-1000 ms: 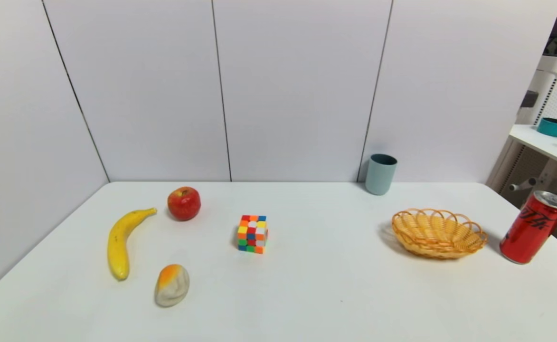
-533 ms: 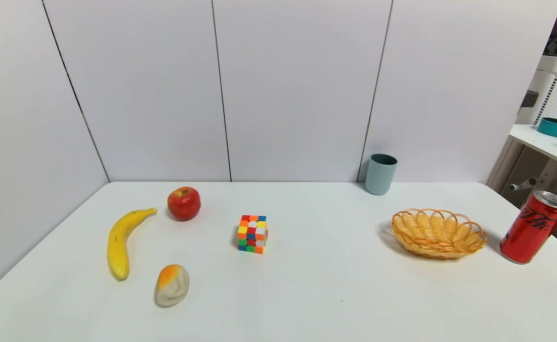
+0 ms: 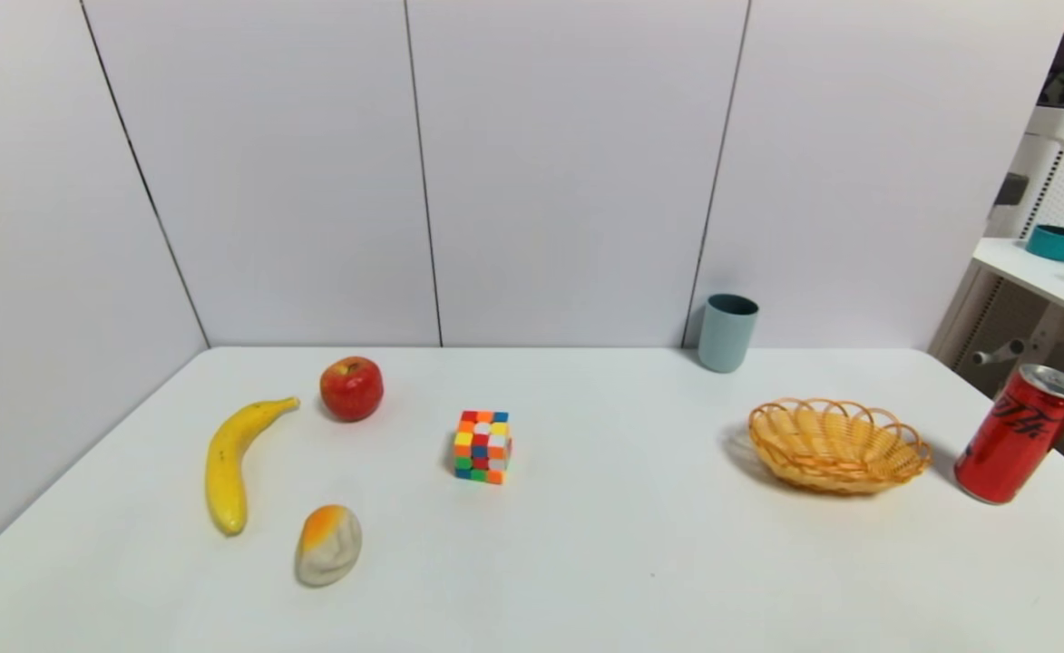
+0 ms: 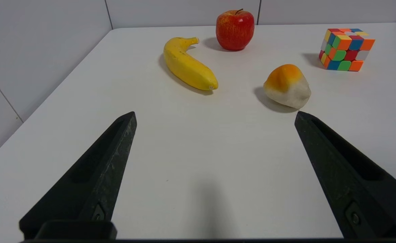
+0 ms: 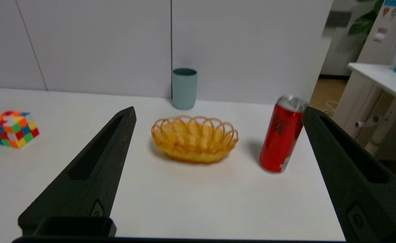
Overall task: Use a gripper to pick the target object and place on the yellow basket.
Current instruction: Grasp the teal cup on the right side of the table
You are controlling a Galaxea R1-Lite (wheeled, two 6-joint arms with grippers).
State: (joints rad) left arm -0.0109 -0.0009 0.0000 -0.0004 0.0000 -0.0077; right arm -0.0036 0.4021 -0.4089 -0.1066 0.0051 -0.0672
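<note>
The grey-blue cup (image 3: 727,333) is standing upright at the back of the worktop (image 3: 586,544), behind the yellow basket (image 3: 837,446). The right gripper (image 5: 218,111) and the left gripper (image 4: 214,114) are both hovering over the worktop's near edge, fingers spread wide and holding nothing.

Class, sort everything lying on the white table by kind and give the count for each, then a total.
Fruit: 2, the banana and the apple
Bread roll: 1
Puzzle cube: 1
Cup: 1
Basket: 1
Soda can: 1
Total: 7
</note>
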